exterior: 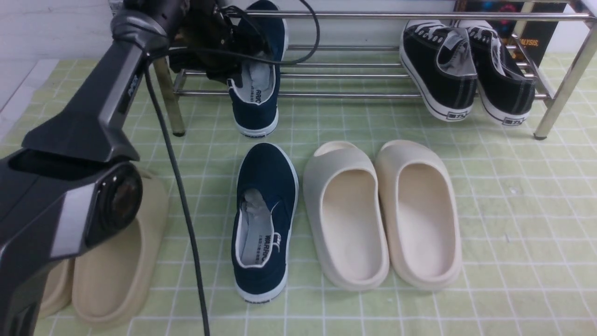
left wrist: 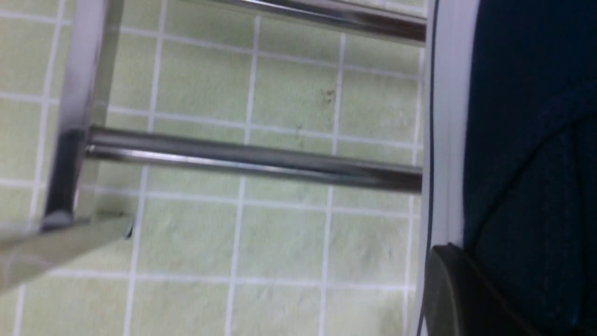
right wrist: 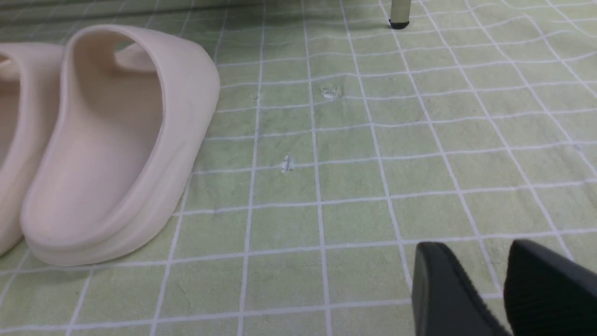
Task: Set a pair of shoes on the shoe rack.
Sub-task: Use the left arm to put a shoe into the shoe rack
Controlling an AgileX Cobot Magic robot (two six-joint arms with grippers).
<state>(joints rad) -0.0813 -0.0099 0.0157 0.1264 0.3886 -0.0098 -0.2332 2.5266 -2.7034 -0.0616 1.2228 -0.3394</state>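
One navy slip-on shoe (exterior: 259, 79) lies tilted on the left part of the chrome shoe rack (exterior: 350, 94), its heel hanging over the front bar. My left gripper (exterior: 233, 70) is shut on this shoe's left side wall. In the left wrist view one finger (left wrist: 447, 289) presses against the navy canvas (left wrist: 527, 140) above a rack bar (left wrist: 256, 161). The other navy shoe (exterior: 263, 219) lies on the mat in front of the rack, toe toward it. My right gripper (right wrist: 471, 254) is out of the front view. It hovers low over the mat, part open and empty.
Two black lace-up sneakers (exterior: 440, 65) (exterior: 501, 74) lean on the rack's right part. Two cream slides (exterior: 345, 214) (exterior: 419, 210) lie right of the floor shoe; both show, one only partly, in the right wrist view (right wrist: 116, 140). Beige slides (exterior: 116, 270) lie at the front left. My left arm's cable (exterior: 182, 210) hangs beside the floor shoe.
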